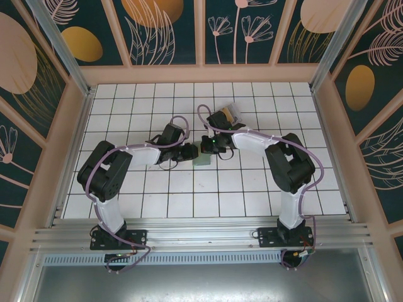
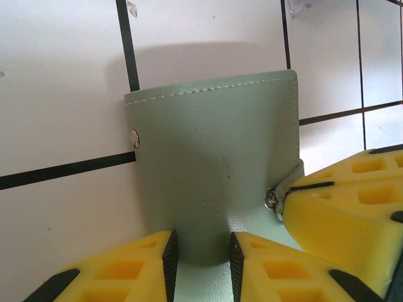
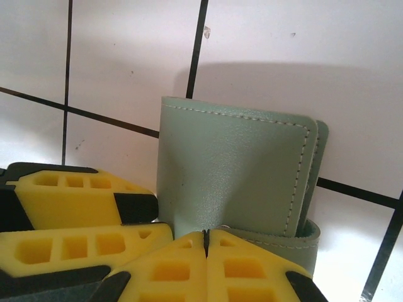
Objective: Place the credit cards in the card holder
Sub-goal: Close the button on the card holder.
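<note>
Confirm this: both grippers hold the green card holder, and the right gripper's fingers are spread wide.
Not spread wide. The right wrist view shows the right gripper shut tight on the card holder's lower edge. The left gripper holds it too.

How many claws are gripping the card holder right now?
2. The left claw pinches the card holder at its left side. The right claw, close beside it, is shut on the holder's thin flap.
</note>
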Controlling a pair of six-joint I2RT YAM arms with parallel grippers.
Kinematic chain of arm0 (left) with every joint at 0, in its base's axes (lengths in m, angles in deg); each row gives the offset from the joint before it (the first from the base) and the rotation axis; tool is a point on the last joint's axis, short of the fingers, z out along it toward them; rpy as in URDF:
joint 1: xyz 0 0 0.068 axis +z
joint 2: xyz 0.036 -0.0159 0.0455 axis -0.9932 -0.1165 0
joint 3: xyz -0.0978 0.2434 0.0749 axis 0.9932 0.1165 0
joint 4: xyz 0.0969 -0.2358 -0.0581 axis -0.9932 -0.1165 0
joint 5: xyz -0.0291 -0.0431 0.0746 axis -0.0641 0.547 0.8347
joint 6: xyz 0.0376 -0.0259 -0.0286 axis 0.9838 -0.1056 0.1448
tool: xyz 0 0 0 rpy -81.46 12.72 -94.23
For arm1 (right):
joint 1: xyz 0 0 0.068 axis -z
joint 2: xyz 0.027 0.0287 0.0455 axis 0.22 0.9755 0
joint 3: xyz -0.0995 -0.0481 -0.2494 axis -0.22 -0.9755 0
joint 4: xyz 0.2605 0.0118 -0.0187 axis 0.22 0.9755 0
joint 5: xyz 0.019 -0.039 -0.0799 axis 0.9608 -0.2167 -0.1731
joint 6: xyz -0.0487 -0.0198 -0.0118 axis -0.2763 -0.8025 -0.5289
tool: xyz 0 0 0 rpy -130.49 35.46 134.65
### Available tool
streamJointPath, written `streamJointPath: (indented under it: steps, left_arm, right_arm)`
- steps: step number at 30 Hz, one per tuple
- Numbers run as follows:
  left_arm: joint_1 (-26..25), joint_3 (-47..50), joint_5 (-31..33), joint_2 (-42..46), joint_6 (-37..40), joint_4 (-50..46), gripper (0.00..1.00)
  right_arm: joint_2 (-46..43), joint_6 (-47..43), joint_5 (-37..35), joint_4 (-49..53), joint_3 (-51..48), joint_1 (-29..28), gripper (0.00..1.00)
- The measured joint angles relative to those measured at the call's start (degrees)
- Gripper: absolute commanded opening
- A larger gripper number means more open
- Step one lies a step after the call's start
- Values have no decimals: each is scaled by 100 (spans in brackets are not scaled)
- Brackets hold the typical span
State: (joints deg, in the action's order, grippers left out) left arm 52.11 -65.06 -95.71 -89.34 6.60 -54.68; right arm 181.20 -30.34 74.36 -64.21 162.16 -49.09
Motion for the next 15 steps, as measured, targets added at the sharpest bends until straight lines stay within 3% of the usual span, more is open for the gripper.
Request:
streamJointPath:
  steps: [15]
  left_arm:
    - [-7,4,0,0,-13,9,31]
  right_arm:
    - [129,-2,63,-212,11,44,2]
